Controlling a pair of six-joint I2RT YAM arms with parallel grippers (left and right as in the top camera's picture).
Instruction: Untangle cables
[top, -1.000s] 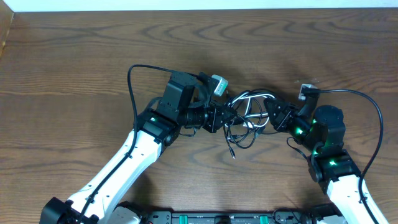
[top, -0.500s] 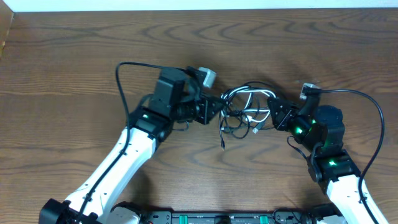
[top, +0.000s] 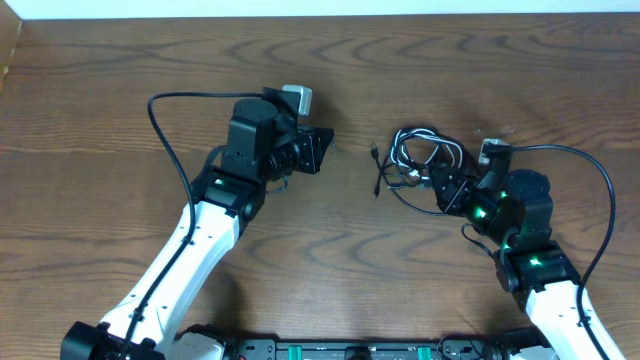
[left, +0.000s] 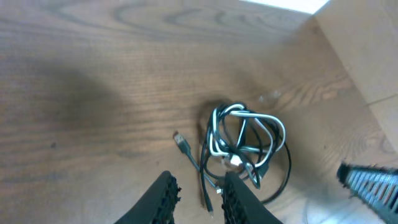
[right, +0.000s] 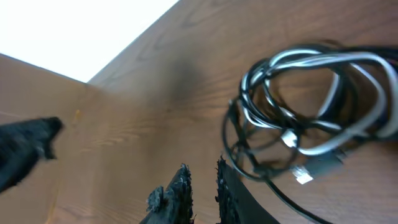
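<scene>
The two cables lie together as one loose bundle flat on the desk, in its right half. The white cable is bent into several long loops that lie almost one on another. The black cable runs along these loops and through them, and also makes a wider arc around one side of the bundle, so the two cords are not yet separated. A small white plug sits near the middle of the tangle. One thin dark end leaves the bundle on the left and finishes in a small metal plug, lying free on the wood.
</scene>
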